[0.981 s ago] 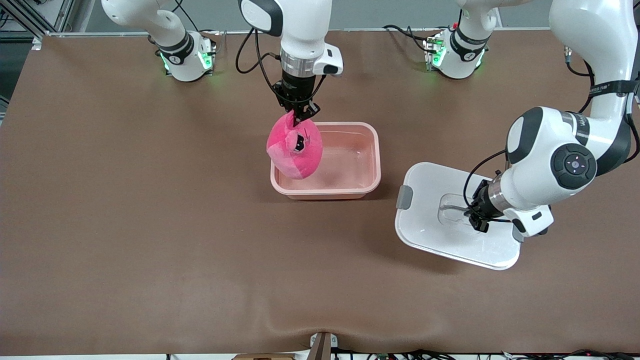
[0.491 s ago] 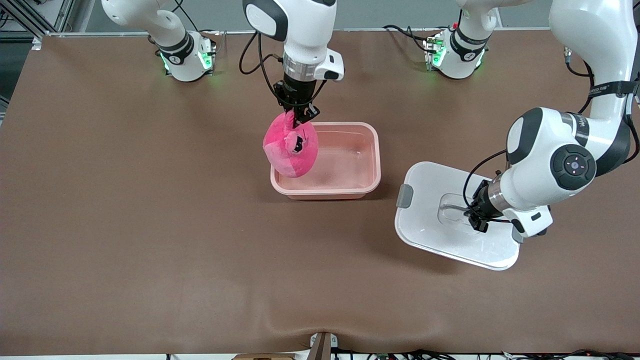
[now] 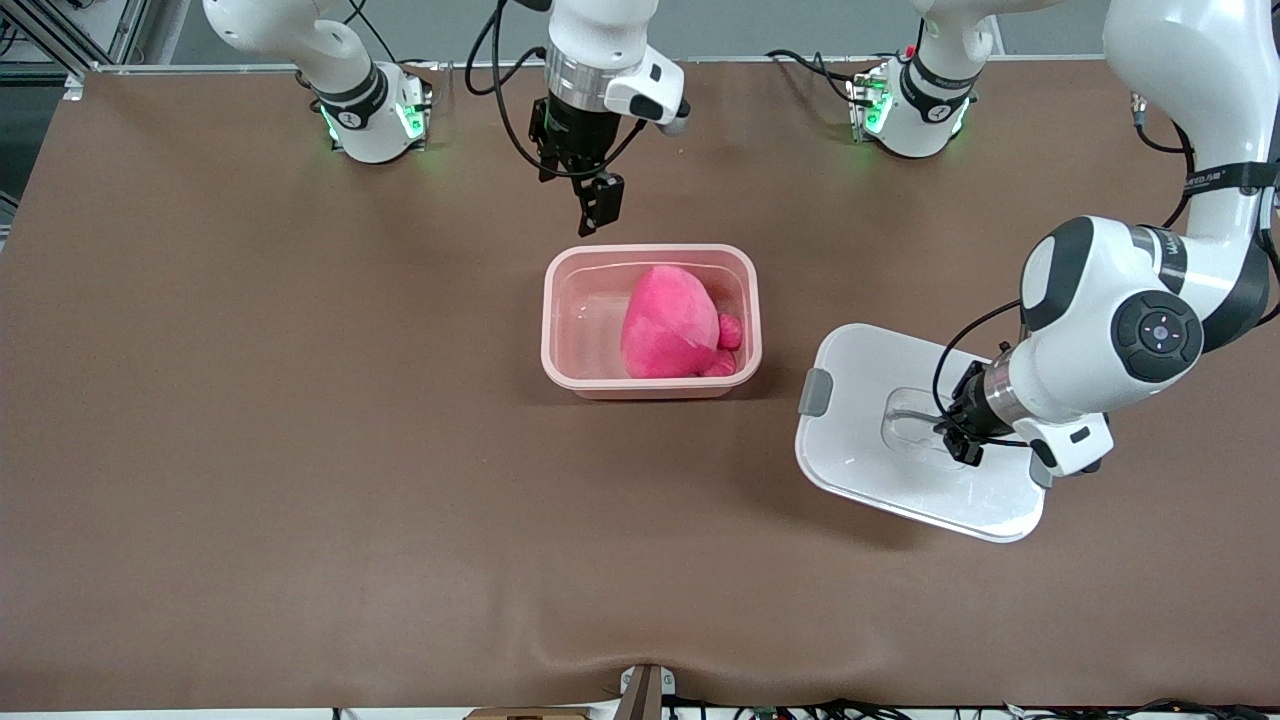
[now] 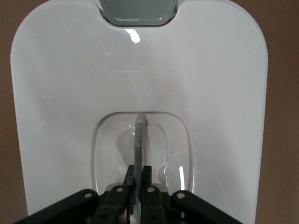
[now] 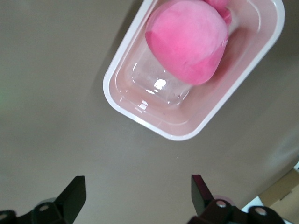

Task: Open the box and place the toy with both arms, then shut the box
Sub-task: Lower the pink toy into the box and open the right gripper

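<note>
Pink toy [image 3: 668, 336] is lying in the open box [image 3: 552, 330], under the wide-open right gripper [image 3: 596, 205]. The lid [image 3: 860, 470], beside the box toward the left arm's end, is being pinched by its handle [image 4: 138, 140] in the left gripper [image 3: 958, 437]; closing is judged next, with the lid to be carried over and aligned.

Pink toy [image 3: 668, 335] in lidless box [image 3: 560, 320]
</note>
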Robot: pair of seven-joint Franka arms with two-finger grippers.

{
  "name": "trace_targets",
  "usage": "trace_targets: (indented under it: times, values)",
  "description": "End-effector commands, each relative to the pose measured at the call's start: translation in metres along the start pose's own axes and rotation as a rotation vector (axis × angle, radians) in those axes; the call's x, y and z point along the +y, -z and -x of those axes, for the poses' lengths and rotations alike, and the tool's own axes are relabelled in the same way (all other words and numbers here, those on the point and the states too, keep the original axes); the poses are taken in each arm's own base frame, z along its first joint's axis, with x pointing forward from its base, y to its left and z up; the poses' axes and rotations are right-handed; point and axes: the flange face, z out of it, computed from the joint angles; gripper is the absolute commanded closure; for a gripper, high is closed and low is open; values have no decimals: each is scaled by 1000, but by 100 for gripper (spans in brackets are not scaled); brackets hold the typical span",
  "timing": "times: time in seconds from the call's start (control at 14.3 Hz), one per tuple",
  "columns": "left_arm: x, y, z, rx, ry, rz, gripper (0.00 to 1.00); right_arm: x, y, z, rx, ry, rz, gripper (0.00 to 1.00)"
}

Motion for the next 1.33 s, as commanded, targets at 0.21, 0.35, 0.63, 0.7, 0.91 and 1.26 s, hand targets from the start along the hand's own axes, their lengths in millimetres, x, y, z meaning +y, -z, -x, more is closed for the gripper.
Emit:
trace_targets:
  times: [0.21, 0.35, 0.63, 0.7, 0.91, 1.26]
  values:
    - [-3, 6, 1, -26, -13, 7, 100, 10, -12, 32, 0, -158, -34, 0]
    - [-3, 5, 1, -28, -11, 6, 100, 10, -13, 31, -2, -238, -35, 0]
    - [-3, 8, 18, -35, -14, 2, 100, 5, -8, 25, -2, -321, -38, 0]
    - [-3, 11, 28, -52, -10, 7, 100, 5, -9, 21, 21, -347, -52, 0]
    - [-1, 15, 54, -67, 17, 11, 100, 7, -10, 22, 54, -437, -64, 0]
    - [-1, 19, 99, -80, 74, 13, 100, -3, 24, 97, 93, -855, -54, 0]
